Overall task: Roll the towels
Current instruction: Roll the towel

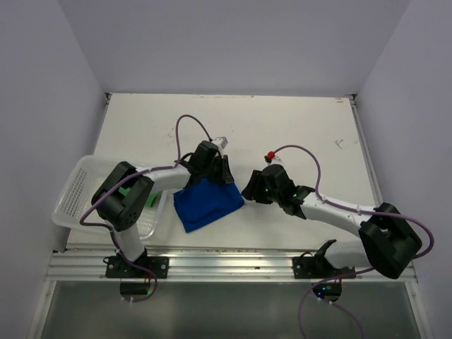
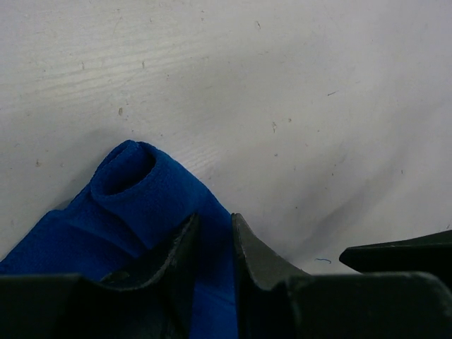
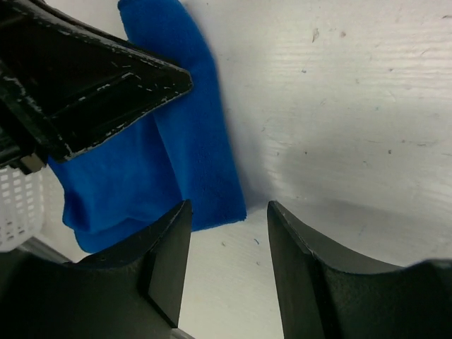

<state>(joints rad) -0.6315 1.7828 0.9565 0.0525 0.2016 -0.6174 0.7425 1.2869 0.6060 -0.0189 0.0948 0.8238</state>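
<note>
The royal blue towel [image 1: 207,203] lies crumpled on the table in front of the arms, its far edge curled into a small roll [image 2: 134,173]. My left gripper [image 1: 216,179] is at that far edge, shut on a fold of the blue towel [image 2: 214,224]. My right gripper [image 1: 246,191] is open and empty just right of the towel, and the towel's near corner [image 3: 212,191] lies beside its left finger [image 3: 169,261]. The green towel [image 1: 126,191] shows only in slivers in the basket, mostly hidden by the left arm.
A white perforated plastic basket [image 1: 76,189] stands at the left table edge, and its wall also shows in the right wrist view [image 3: 18,205]. The left gripper's body [image 3: 85,92] hangs close in front of the right wrist camera. Bare white tabletop [image 1: 282,127] extends behind.
</note>
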